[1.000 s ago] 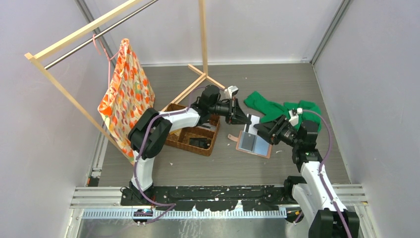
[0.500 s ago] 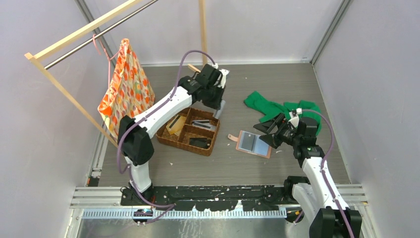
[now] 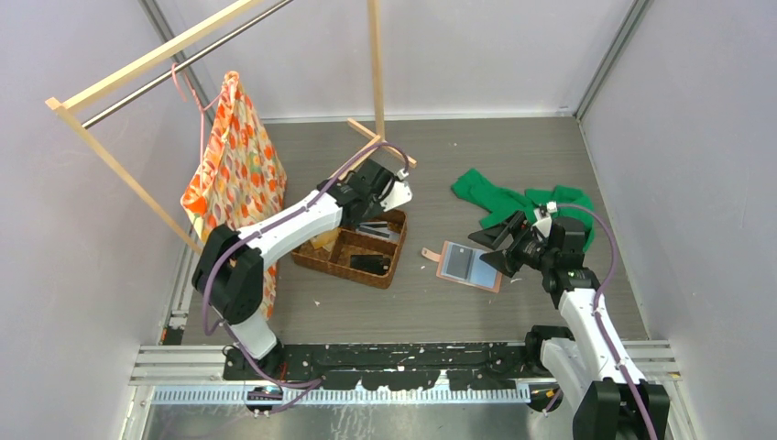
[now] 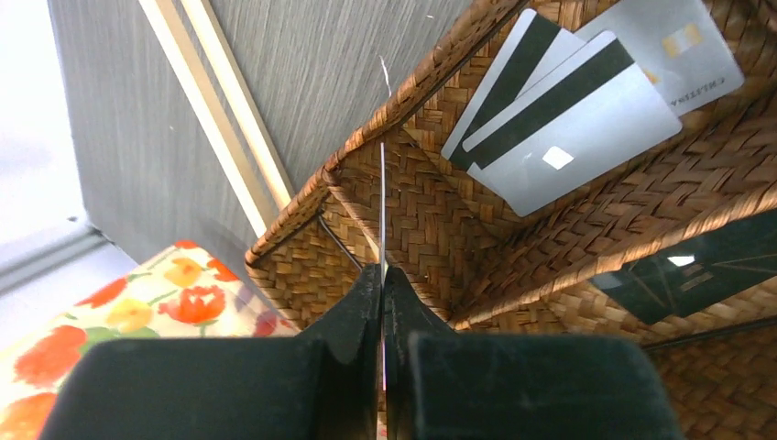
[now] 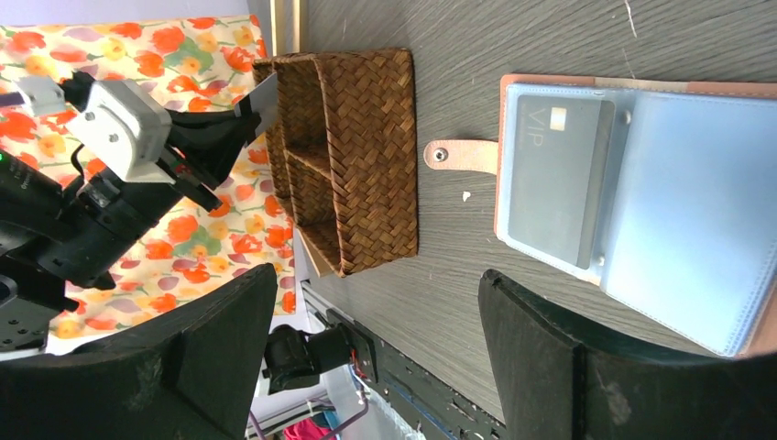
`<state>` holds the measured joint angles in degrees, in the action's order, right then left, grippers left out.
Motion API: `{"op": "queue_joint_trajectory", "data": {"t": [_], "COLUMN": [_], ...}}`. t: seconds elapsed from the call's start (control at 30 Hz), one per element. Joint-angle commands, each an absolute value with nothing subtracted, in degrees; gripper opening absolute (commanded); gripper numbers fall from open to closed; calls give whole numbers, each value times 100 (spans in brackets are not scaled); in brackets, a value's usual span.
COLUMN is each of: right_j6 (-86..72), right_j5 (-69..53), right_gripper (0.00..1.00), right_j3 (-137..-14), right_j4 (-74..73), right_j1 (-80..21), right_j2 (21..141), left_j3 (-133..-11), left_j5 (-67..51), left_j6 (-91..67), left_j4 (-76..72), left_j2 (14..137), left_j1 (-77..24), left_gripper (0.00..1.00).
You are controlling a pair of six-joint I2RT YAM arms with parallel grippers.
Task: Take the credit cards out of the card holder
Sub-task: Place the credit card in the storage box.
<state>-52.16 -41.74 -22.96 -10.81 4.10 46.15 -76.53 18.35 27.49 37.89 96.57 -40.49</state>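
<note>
Lying open, card holder (image 5: pixel 696 183) w/ "VIP" card (image 5: pixel 554 174)

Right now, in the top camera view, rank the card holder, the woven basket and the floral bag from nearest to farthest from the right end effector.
From the right end effector:
1. card holder, lying open just left of it.
2. woven basket, farther left, mid-table.
3. floral bag, hanging from the rack at far left.

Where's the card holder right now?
The card holder lies open on the table, right of centre in the top view, between the basket and the right gripper.
</note>
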Motion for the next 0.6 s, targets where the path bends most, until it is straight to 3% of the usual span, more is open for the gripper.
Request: {"op": "queue_joint_trajectory", "data": {"t": [0.0,0.27,0.57], "right_j6": [-5120,-5120,-5160], "right_j5": [-4134,-4115,-4118], "right_gripper": [85,85,85], "right_j3": [-2409,-2365,-2329], "right_j4": [-1023,-990,-904], "right_j1": [422,422,422], "right_j2": [4586,4635,4693], "left_j3": [-7377,-6582,-6102], "left_j5": [1521,558,276], "left_j6": [3962,4627,5003], "left_j4": [3011,2331,1766], "left_j2": [9156,8535,8632], "left_j1": [-4065,-4093,-4214], "left_gripper": [0,0,0]}}
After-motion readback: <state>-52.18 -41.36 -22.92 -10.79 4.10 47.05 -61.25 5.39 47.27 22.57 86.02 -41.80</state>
